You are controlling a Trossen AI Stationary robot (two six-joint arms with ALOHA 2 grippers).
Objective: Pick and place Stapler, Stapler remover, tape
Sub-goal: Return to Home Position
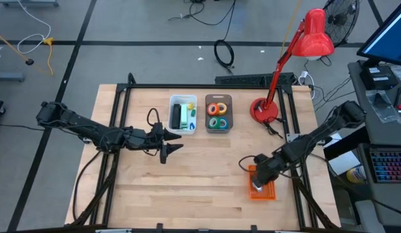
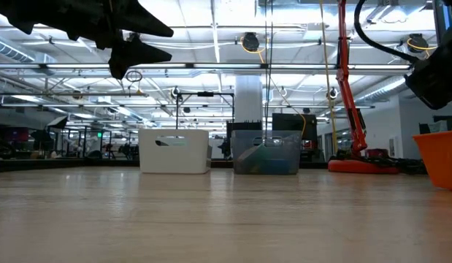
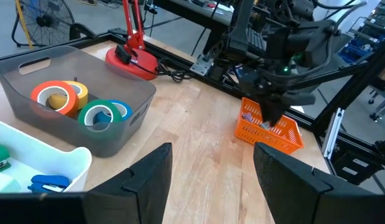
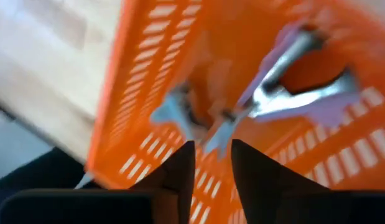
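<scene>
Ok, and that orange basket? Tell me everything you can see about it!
The orange bin is a small box, plastic-looking, with rows of slots in its walls. It stands upright and open-topped on the wooden table, near the table's right edge. Staple removers with metal claws, one purple, lie inside. The right gripper hangs just over it.

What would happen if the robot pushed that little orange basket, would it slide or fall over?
It would probably slide: the orange basket sits flat on the smooth table. It looks light, since its walls are thin slotted plastic, so a high push might tip it. The right hand hangs just above it; the left hand waits farther left.
</scene>
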